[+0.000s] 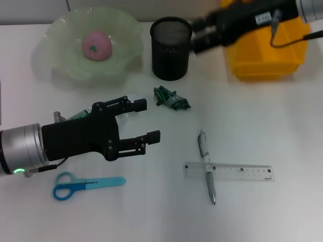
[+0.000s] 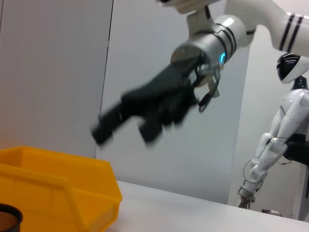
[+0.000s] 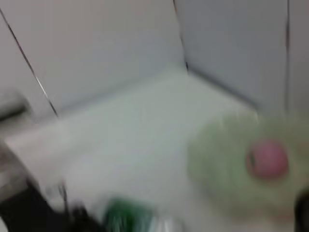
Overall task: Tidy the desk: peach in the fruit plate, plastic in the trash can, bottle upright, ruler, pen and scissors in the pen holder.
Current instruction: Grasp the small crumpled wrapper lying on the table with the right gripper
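The pink peach (image 1: pixel 96 44) lies in the pale green fruit plate (image 1: pixel 60 55) at the back left, also blurred in the right wrist view as peach (image 3: pixel 267 158). The crumpled green plastic (image 1: pixel 172 99) lies in front of the black mesh pen holder (image 1: pixel 171 48). My left gripper (image 1: pixel 146 121) hovers open, left of the plastic, with nothing in it. The green bottle (image 1: pixel 75 116) is mostly hidden behind it. The blue scissors (image 1: pixel 86 185) lie near the front left. The pen (image 1: pixel 206 164) lies across the clear ruler (image 1: pixel 237 172). My right gripper (image 1: pixel 202 36) hangs between the pen holder and the yellow trash can (image 1: pixel 267 50).
A white humanoid robot (image 2: pixel 285 121) stands beyond the table in the left wrist view. The table's back edge runs just behind the plate and the trash can.
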`<state>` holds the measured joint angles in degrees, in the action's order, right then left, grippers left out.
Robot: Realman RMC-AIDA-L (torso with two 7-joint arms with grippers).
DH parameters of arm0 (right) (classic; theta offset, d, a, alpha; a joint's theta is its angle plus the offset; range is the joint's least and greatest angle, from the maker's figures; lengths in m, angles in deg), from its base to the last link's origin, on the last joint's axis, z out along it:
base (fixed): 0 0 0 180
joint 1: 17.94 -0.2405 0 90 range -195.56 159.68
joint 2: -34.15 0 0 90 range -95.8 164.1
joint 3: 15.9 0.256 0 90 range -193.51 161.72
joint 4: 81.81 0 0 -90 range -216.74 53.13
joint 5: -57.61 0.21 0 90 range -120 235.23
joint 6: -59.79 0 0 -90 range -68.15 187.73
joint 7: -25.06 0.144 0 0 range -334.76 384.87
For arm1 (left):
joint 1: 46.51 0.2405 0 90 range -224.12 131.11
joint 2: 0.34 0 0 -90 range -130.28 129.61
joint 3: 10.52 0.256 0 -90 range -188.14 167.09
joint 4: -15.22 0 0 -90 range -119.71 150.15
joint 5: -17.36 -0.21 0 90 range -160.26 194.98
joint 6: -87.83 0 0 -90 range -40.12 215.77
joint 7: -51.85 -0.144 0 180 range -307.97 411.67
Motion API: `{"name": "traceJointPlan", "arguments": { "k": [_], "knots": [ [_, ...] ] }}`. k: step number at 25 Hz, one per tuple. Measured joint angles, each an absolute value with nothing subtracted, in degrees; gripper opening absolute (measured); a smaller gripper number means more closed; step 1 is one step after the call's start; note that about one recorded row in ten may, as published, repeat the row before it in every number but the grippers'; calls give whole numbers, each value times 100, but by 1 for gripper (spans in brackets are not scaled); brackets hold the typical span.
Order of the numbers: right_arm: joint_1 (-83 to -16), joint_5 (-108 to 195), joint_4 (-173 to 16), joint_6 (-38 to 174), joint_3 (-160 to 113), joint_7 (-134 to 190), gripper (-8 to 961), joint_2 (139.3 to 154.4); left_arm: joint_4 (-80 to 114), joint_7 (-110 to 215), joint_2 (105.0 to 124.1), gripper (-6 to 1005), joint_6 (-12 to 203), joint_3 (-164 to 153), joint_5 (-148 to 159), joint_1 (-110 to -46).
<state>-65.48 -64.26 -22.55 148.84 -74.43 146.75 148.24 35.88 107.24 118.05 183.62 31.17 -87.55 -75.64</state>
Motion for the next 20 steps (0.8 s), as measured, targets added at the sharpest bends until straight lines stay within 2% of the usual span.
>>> {"name": "traceJointPlan", "arguments": {
  "k": [4, 6, 8, 9, 12, 20],
  "knots": [
    [-6839, -7266, -2532, 14881, -7460, 14775, 761, 14864, 3588, 10732, 11805, 762, 18362, 3125, -8758, -7575],
    [-7025, -7665, -2811, 14736, -7462, 14789, 761, 14960, 3577, 10736, 11804, 761, 18364, 3131, -8766, -7577],
    [-7244, -8110, -3278, 14330, -7461, 14797, 761, 15123, 3573, 10737, 11801, 760, 18366, 3137, -8781, -7570],
    [-7244, -8110, -3278, 14330, -7461, 14797, 761, 15123, 3573, 10737, 11801, 759, 18366, 3137, -8781, -7570],
    [-7366, -8328, -3805, 13534, -7693, 14724, 760, 15316, 3591, 10739, 11805, 757, 18337, 3139, -8794, -7542],
    [-7507, -7952, -4567, 12387, -8361, 14573, 759, 15367, 3582, 10740, 11805, 752, 18342, 3140, -8803, -7535]
  ]
}}
